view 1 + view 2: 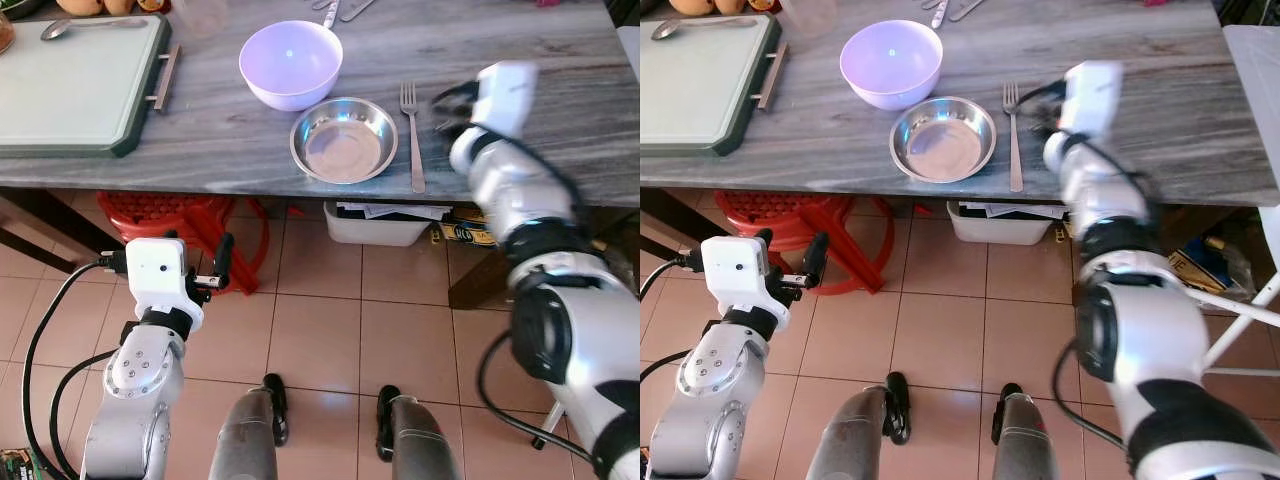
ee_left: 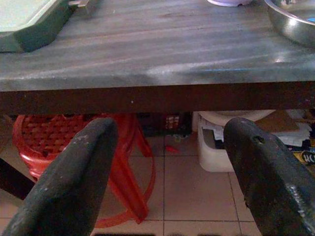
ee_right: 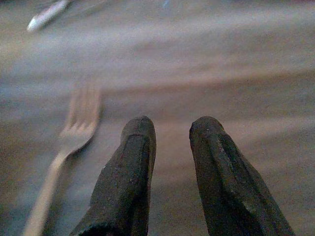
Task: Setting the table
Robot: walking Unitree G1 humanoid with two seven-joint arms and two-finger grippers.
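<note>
Grey stone table; fork flat, just left of right gripper, between it and steel bowl. Fingers slightly parted, empty. Probably thin, stiff, slippery: pinch mid-handle.

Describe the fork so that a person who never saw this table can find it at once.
Look at the grey wooden table, near its front edge. Right of the steel bowl lies the fork, tines pointing away from the robot. It is the lone piece of cutlery beside that bowl, between it and the right gripper.

Head views downward; wrist views tableward.
</note>
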